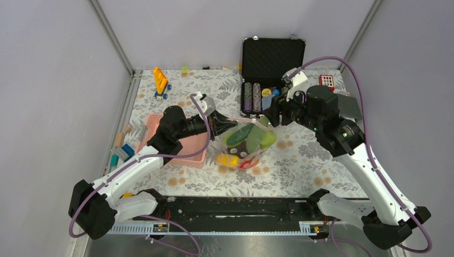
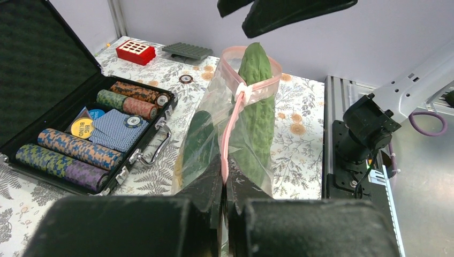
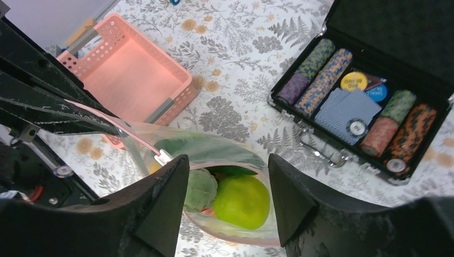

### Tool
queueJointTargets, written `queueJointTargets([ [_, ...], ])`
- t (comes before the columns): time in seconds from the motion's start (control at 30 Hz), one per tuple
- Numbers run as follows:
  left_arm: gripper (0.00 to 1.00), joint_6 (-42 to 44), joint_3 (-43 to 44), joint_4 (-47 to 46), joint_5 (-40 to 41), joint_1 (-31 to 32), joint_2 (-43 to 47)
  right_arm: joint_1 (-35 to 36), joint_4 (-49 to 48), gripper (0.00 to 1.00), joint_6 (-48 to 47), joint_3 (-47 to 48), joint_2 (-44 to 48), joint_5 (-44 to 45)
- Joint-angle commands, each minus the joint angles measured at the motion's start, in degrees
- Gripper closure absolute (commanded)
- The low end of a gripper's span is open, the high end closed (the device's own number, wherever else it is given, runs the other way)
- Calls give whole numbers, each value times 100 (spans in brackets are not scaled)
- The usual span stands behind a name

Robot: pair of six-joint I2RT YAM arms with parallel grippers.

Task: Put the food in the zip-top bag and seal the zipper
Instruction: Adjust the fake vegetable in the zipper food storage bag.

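Note:
The clear zip-top bag (image 1: 245, 145) is held up by my left gripper over mid-table with food inside: a long green cucumber (image 2: 257, 101), a green round fruit (image 3: 241, 201), a green leafy piece (image 3: 202, 188) and a yellow citrus (image 1: 229, 159). My left gripper (image 1: 222, 126) is shut on the pink zipper (image 2: 231, 128) at the bag's left end, also seen in the left wrist view (image 2: 224, 176). A white slider (image 3: 162, 157) sits partway along the strip. Beyond it the mouth gapes open. My right gripper (image 3: 227, 193) is open and empty, hovering over that open end (image 1: 270, 119).
A pink latticed basket (image 1: 160, 124) stands just left of the bag, under the left arm. An open black case (image 1: 273, 56) with poker chips (image 3: 326, 69) stands behind the bag. A red block (image 1: 326, 81), a yellow toy (image 1: 160, 80) and small blocks (image 1: 120, 151) lie around.

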State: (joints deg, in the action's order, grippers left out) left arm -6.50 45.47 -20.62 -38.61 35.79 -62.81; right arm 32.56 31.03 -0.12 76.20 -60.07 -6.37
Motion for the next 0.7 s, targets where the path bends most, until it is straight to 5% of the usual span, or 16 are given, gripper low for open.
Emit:
queueJointTargets([
  [0.0,100,-62,181,-713,-207,40,190,-13,-322,37,862,-373,141,-237],
  [0.3,100,-97,164,-773,-193,69,181,-13,79,53,1144,-410,113,-273],
  [0.47,100,-123,164,-769,-131,75,155,-13,182,42,1150,-536,457,-280],
  [0.67,100,-136,53,-825,-113,103,180,-13,22,41,1306,-717,607,-548],
])
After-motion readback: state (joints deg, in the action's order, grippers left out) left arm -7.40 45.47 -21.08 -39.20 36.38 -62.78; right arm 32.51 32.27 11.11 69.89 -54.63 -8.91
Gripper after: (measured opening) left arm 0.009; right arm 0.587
